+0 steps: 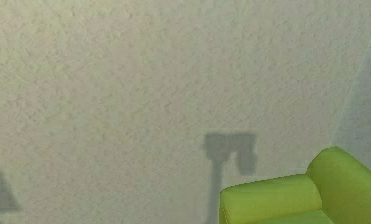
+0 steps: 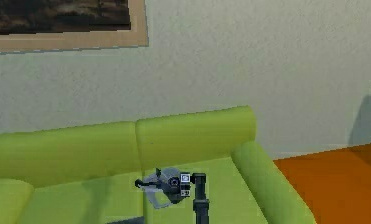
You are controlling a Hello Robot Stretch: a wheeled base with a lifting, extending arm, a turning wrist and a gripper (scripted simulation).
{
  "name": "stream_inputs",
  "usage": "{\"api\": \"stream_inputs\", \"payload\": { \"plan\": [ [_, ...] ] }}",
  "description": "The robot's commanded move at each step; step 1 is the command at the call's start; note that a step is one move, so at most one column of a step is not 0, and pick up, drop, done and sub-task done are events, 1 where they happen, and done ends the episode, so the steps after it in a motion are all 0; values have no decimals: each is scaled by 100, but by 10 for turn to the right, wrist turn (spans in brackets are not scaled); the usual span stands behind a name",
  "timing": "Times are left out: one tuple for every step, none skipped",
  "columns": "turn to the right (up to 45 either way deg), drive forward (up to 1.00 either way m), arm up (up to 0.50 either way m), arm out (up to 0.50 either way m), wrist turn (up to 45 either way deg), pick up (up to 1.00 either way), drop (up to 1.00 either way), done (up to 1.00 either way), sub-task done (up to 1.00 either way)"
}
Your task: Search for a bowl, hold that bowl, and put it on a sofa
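The gripper [image 2: 149, 190] sits at the far end of the arm [image 2: 201, 206], out over the seat of a lime-green sofa [image 2: 193, 132]. The seat cushion lies right behind and below the fingers. The backrest rises just beyond them, and the sofa's rounded armrest stands off to the gripper's side, toward the arm side view's right. Past that armrest is orange-brown floor [image 2: 333, 175]. High above the gripper, a framed picture [image 2: 63, 20] hangs on the wall. In the forward view, a corner of the same sofa [image 1: 338, 182] shows against a plain wall [image 1: 143, 90].

I cannot tell whether the fingers are spread or pressed together, nor whether they carry anything, because the cushion sits directly behind them. I also cannot tell where the bowl is: it may be at the fingers or on the seat under them, and no shape there is clear enough to call a bowl.

By my reading, the search is over and the sofa is reached, so this looks like the placing stage. What is left is to make sure the bowl rests on the cushion and to draw the arm back.
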Motion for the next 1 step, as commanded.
{"api": "stream_inputs", "payload": {
  "plan": [
    [0, 0, 10, 0, 0, 0, 0, 0, 0]
  ]
}}
